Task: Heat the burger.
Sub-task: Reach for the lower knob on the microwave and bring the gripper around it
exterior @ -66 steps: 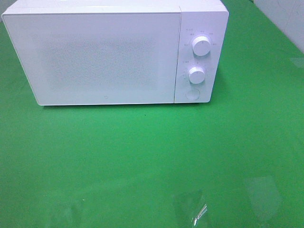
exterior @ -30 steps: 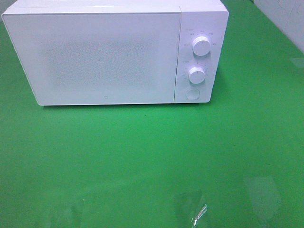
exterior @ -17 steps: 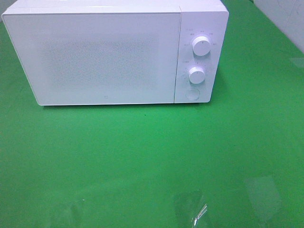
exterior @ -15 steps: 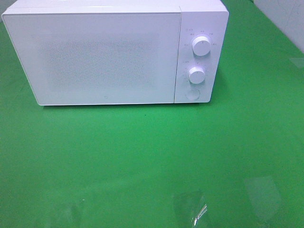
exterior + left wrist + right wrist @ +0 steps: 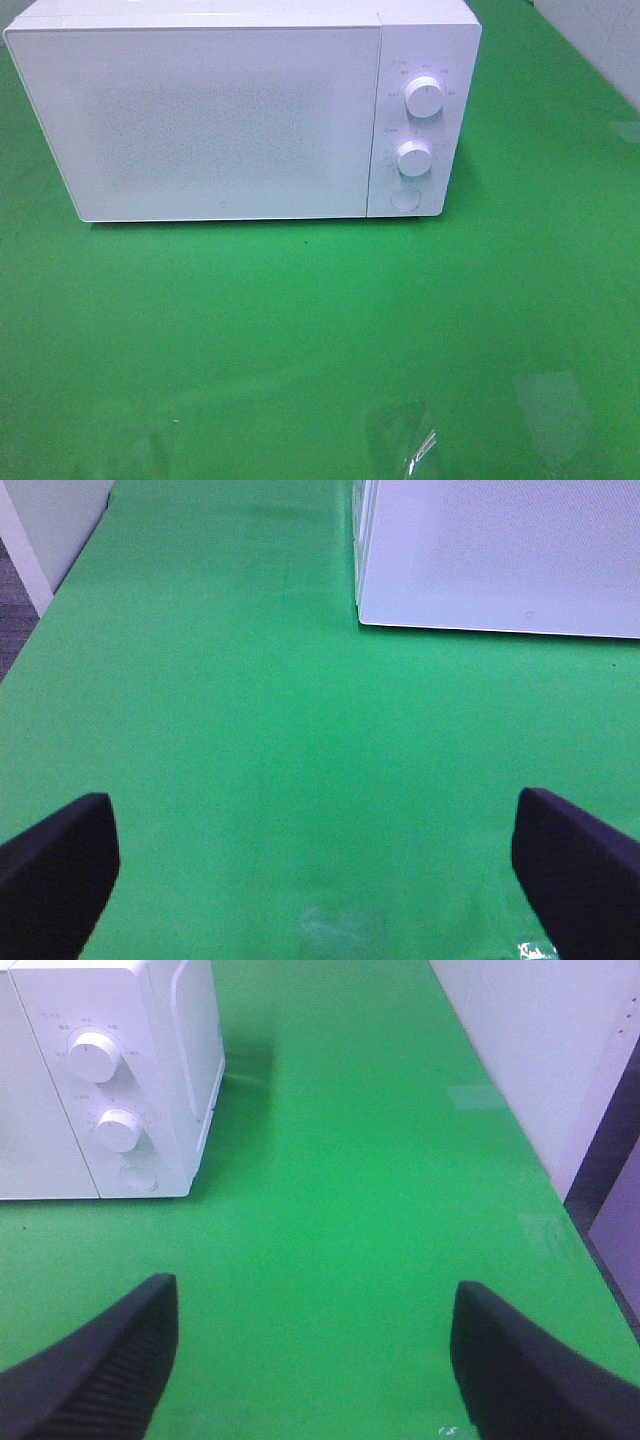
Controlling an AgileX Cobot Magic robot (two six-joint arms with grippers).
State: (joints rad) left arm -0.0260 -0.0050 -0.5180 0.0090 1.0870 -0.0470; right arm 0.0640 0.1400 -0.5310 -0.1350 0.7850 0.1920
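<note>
The burger is out of view in every frame. A white microwave (image 5: 240, 110) stands at the back of the green table with its door shut; its corner (image 5: 500, 560) shows in the left wrist view and its control side (image 5: 110, 1080) in the right wrist view. Two round knobs (image 5: 424, 97) (image 5: 414, 157) and a round button (image 5: 404, 198) sit on its right panel. My left gripper (image 5: 315, 880) is open over bare green cloth, well in front of the microwave. My right gripper (image 5: 315, 1360) is open too, with nothing between its fingers. Neither arm shows in the exterior high view.
The green tabletop (image 5: 320, 330) spreads in front of the microwave. A small piece of clear film (image 5: 418, 450) lies near its front edge. A white wall (image 5: 530, 1050) borders the table on the right, and the table's left edge (image 5: 40, 630) drops to a grey floor.
</note>
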